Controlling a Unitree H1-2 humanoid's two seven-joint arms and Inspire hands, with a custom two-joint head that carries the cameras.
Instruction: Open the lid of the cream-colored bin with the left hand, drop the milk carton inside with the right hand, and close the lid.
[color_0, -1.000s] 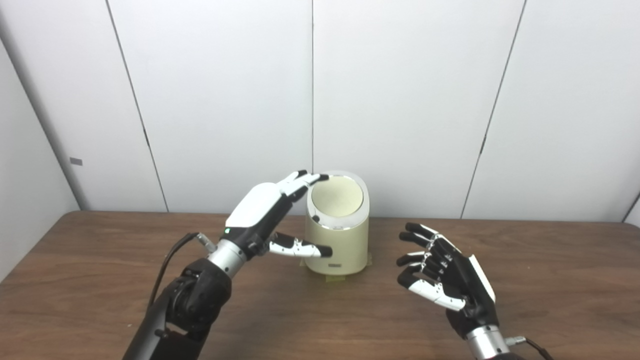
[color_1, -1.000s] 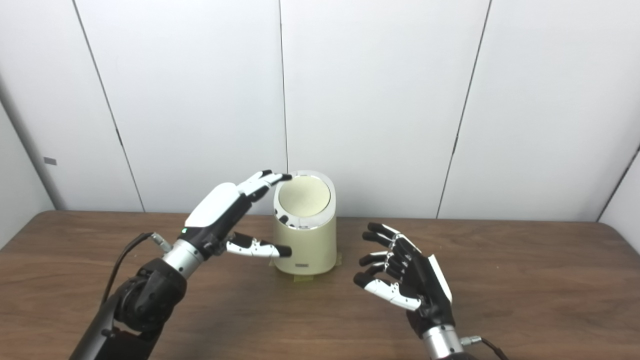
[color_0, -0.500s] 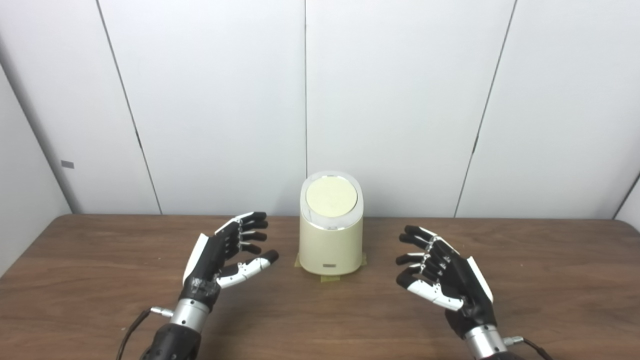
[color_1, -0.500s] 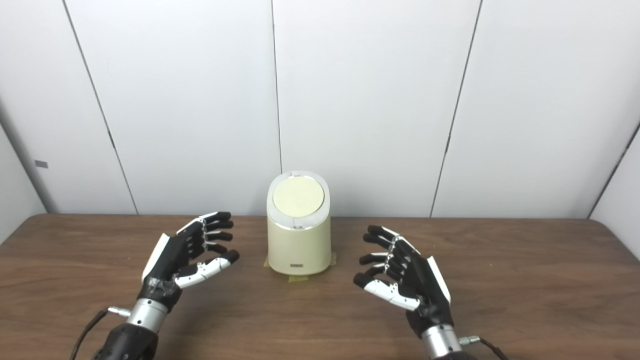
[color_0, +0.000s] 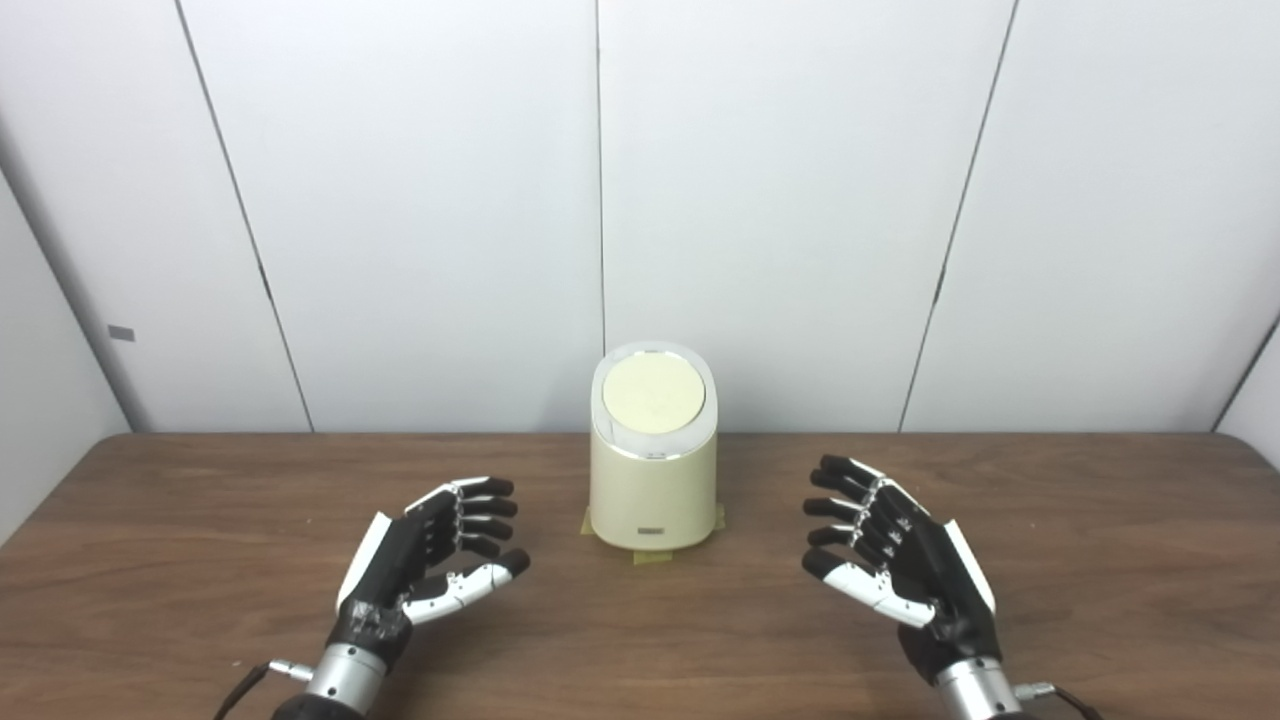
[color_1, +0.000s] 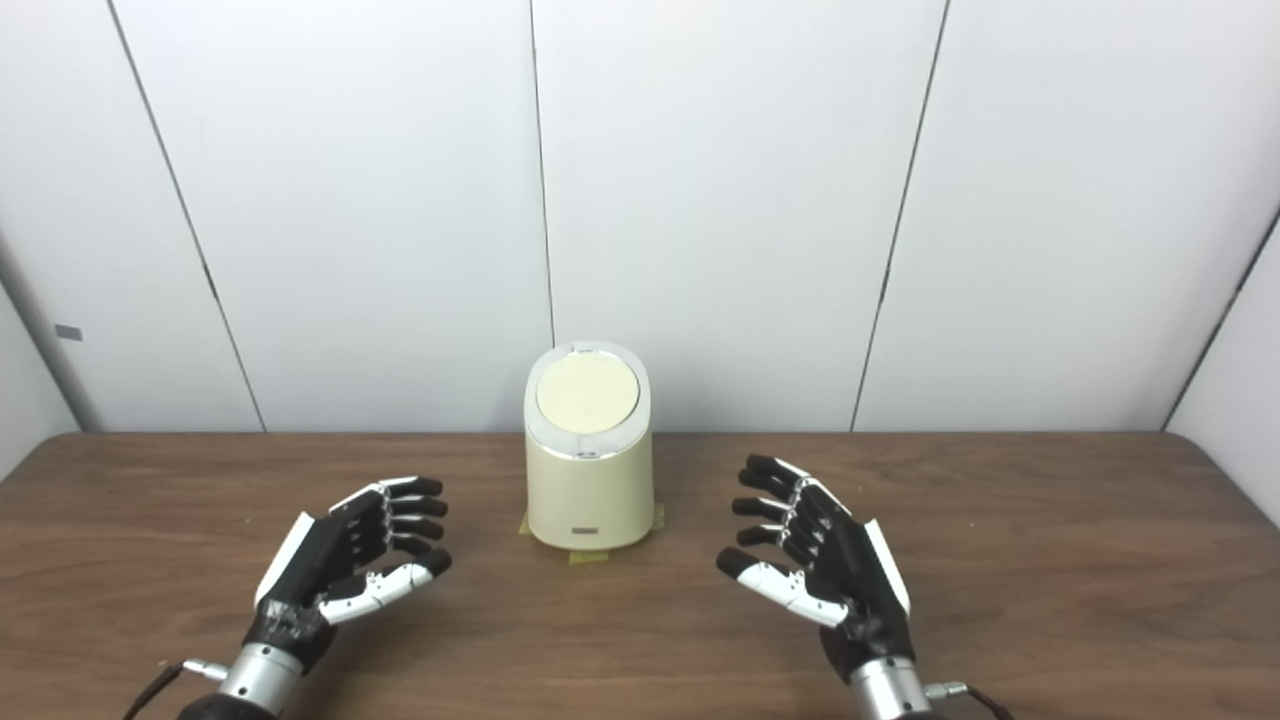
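The cream-colored bin (color_0: 652, 495) stands upright at the middle back of the wooden table (color_0: 200, 480), with its round lid (color_0: 654, 395) down flat on top. My left hand (color_0: 425, 560) rests low near the table's front, left of the bin and apart from it, partly open with fingers curled and palm turned inward. My right hand (color_0: 900, 565) sits at the front right, also partly open and holding nothing. No milk carton shows in either view.
Small pieces of yellow tape (color_0: 655, 556) mark the bin's base. White wall panels (color_0: 800, 200) rise right behind the table's back edge.
My left hand left the lid's rim, dropped and drew back toward the front left of the table. The lid stayed down. The camera view shifted a little.
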